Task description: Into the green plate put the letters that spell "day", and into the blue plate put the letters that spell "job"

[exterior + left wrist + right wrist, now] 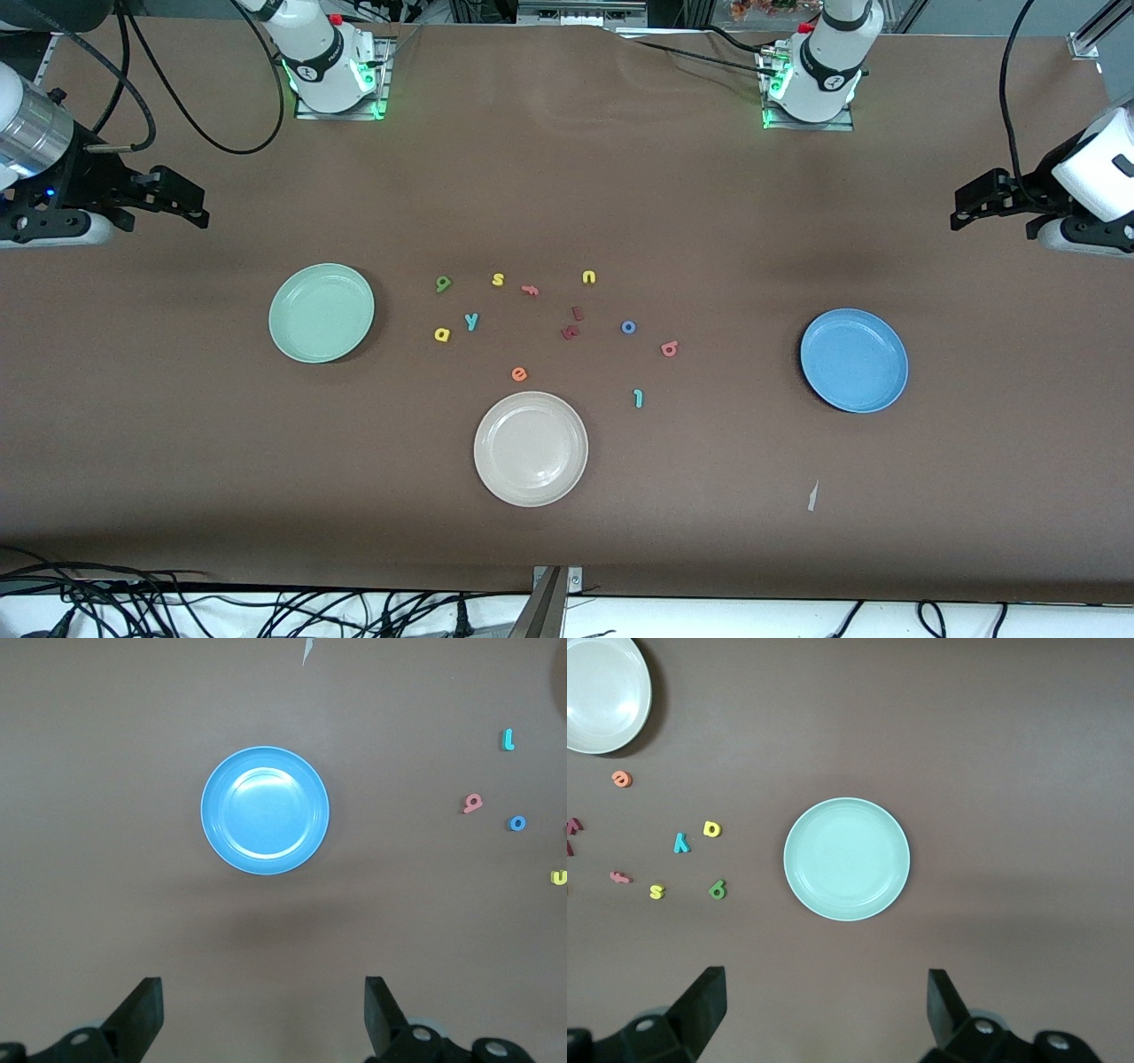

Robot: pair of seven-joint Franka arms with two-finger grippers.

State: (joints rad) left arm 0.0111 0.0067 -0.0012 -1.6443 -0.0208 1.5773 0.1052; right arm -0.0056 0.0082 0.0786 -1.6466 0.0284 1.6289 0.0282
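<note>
Both grippers hang up in the air with their fingers spread wide and nothing between them. Right gripper (190, 206) is over bare table at the right arm's end, and its wrist view looks down past its own fingers (700, 1005) onto the green plate (847, 859). Left gripper (973, 206) is over bare table at the left arm's end, with its fingers (140, 1014) framing the blue plate (265, 811).

On the table, the green plate (321, 313) lies toward the right arm's end and the blue plate (854, 360) toward the left arm's end, well apart; neither holds a letter.

Between them the letters are scattered loose. Green "d" (443, 283), yellow "a" (442, 334) and teal "y" (471, 321) sit near one another on the green plate's side of the scatter. Blue "o" (628, 327), salmon "b" (669, 349) and teal "j" (637, 399) sit on the blue plate's side, the "j" nearest the front camera of the three.

Among them lie a yellow "s" (498, 280), a salmon "f" (530, 289), a yellow "u" (588, 277), two dark red letters (571, 332) and an orange "e" (519, 374). A cream plate (530, 448) lies nearer the front camera than all the letters, just below the "e" in that view.
</note>
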